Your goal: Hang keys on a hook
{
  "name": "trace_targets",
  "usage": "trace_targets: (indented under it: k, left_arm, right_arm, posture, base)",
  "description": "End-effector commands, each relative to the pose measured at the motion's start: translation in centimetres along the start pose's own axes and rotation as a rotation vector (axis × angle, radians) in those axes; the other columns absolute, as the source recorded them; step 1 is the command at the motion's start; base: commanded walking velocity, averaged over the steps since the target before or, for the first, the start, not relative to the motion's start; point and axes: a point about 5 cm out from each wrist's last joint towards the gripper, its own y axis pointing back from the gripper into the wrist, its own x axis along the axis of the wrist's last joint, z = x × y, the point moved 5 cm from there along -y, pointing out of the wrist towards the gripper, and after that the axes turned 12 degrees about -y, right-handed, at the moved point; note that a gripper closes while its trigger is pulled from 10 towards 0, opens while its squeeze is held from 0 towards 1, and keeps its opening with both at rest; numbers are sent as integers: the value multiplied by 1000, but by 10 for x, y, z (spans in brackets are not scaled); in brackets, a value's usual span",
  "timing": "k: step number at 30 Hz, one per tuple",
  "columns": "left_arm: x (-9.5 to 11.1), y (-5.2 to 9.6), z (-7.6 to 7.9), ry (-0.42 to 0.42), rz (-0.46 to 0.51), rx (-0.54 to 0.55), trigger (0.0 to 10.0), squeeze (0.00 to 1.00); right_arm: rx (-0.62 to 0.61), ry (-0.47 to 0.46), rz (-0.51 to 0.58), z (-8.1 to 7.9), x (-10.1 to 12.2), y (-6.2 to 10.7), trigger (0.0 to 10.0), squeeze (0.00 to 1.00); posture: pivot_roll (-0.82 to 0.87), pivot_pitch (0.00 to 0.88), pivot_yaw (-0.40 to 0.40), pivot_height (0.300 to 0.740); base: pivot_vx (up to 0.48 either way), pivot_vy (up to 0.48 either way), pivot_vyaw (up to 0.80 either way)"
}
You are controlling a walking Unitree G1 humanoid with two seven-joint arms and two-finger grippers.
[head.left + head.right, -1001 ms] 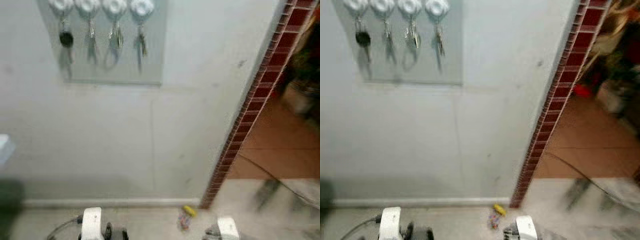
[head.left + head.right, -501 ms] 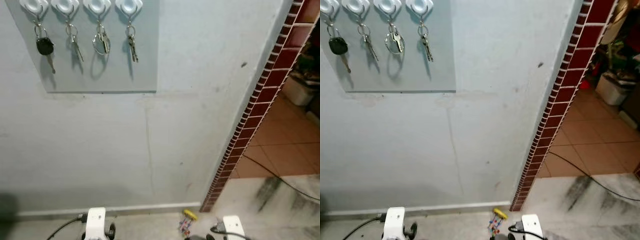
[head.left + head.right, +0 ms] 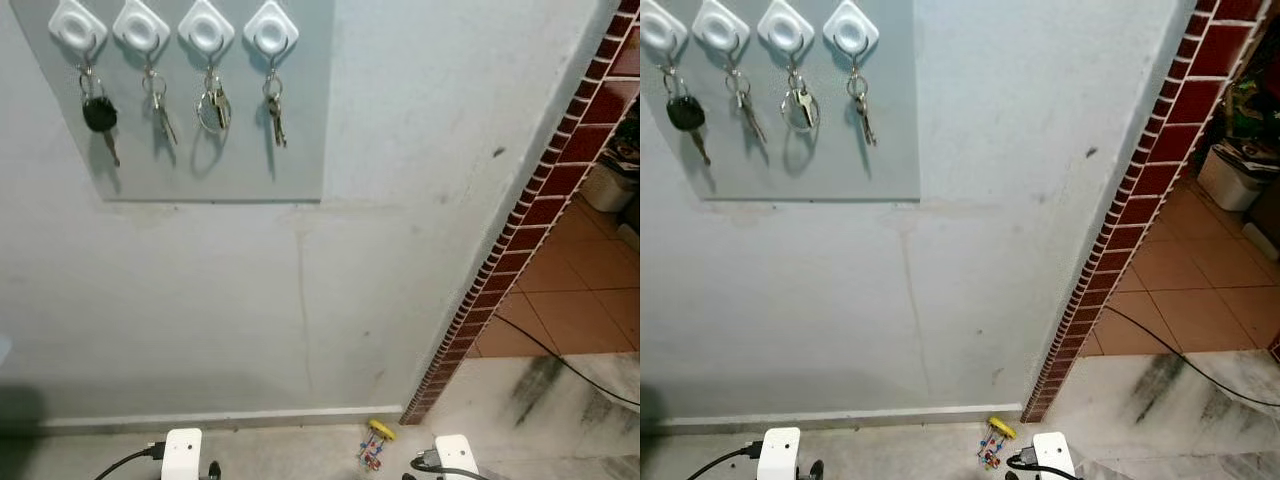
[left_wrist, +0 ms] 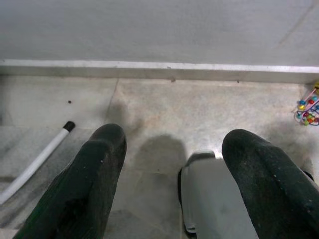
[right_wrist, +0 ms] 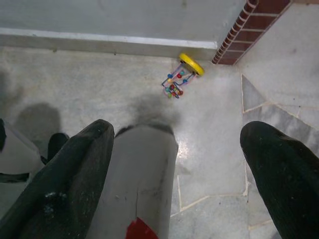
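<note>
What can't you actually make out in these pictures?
- Keys on the four hooks: too small in the eye views to count per ring.
- Room past the brick edge: cut off by the frame.
- Beaded toy on the floor: too small to identify.

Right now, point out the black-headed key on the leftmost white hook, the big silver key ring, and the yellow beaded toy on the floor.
black-headed key (image 3: pixel 99 114): left eye view, black head.
silver key ring (image 3: pixel 212 110): left eye view, ring's edge.
yellow beaded toy (image 5: pixel 191 63): right wrist view, yellow top.

Both grippers (image 4: pixel 172 164) (image 5: pixel 177 164) down, fingers apart
</note>
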Motion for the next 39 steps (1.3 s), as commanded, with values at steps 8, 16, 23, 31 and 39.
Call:
trace_targets:
  k: [8,16,23,31,39]
  left_arm:
    - [4,-1,-4,-10,9,8,10000,0]
    - [5,-2,-5,-15,10,9,10000,0]
    - [5,-2,-6,-16,8,10,10000,0]
    - [6,-2,-7,-10,11,13,10000,0]
    - [5,-2,-8,-10,11,18,10000,0]
  right_arm:
    - [12,0,2,-3,2,-1,10000,0]
    - [15,4,-1,-4,2,-1,10000,0]
    - [0,9,-16,-3,-1,-2,10000,0]
    - [6,10,-12,-5,1,-2,10000,0]
    - [7,-6,-7,-6,1,-2,10000,0]
  posture:
    - [-93,0,-16,740]
    - [-91,0,-15,740]
    - [-88,0,-16,740]
    - [-85,0,-17,740]
    - [-84,0,-17,740]
  base:
    - [0,0,0]
    - [0,0,0]
    - [0,0,0]
    - [0,0,0]
    - [0,0,0]
